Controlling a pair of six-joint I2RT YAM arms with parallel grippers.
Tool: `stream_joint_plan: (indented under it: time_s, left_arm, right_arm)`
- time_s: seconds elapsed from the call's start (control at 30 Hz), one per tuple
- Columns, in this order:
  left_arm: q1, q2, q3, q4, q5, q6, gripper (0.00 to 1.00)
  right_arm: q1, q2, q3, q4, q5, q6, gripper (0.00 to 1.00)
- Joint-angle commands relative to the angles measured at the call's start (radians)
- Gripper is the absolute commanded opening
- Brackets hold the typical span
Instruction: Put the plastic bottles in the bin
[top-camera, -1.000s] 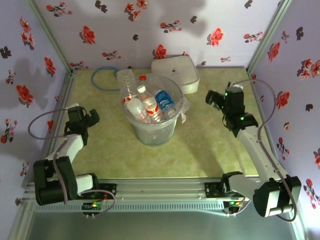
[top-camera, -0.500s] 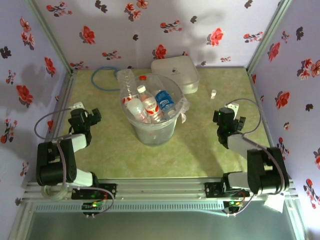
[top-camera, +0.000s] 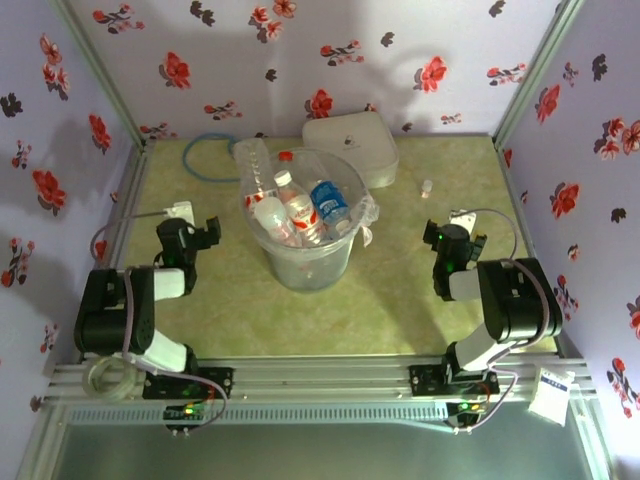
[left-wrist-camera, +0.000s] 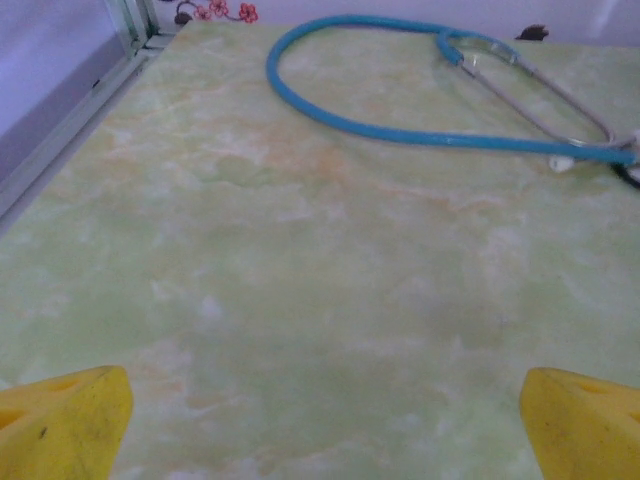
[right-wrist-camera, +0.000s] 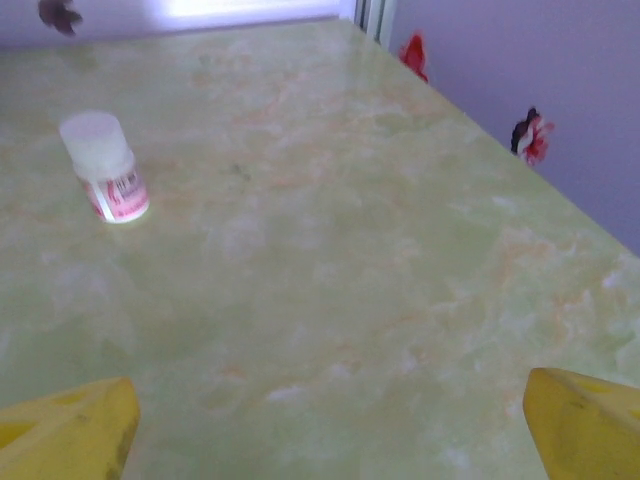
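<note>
Right hand (right-wrist-camera: 330, 425) back now, small vial (right-wrist-camera: 103, 168) ahead

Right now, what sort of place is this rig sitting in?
Probably a staged test booth, not a real room: floral-print panel walls on aluminium frame posts, a green marble-pattern table, and props such as the bin of plastic bottles and a blue stethoscope.

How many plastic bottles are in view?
5 bottles, all in the bin: clear one at back-left rim, red-capped one behind, red-labelled one in the middle, blue-labelled one right, translucent one front-left. Others may hide beneath.
</note>
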Motion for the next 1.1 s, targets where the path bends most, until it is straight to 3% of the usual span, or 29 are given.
stream_joint_plan:
  time_s: [0.0,0.07,1.07]
  left_arm:
    - [0.003,0.021,-0.026,0.127,-0.037,0.043,1.00]
    - [0.003,0.020,-0.025,0.122,-0.038,0.043,1.00]
    - [0.003,0.020,-0.025,0.122,-0.040,0.043,1.00]
  right_arm:
    - [-0.018,0.017,0.002,0.113,-0.031,0.015,0.99]
    - [-0.021,-0.013,0.007,0.049,-0.029,0.027,0.99]
    - [-0.024,-0.005,0.009,0.063,-0.036,0.019,0.99]
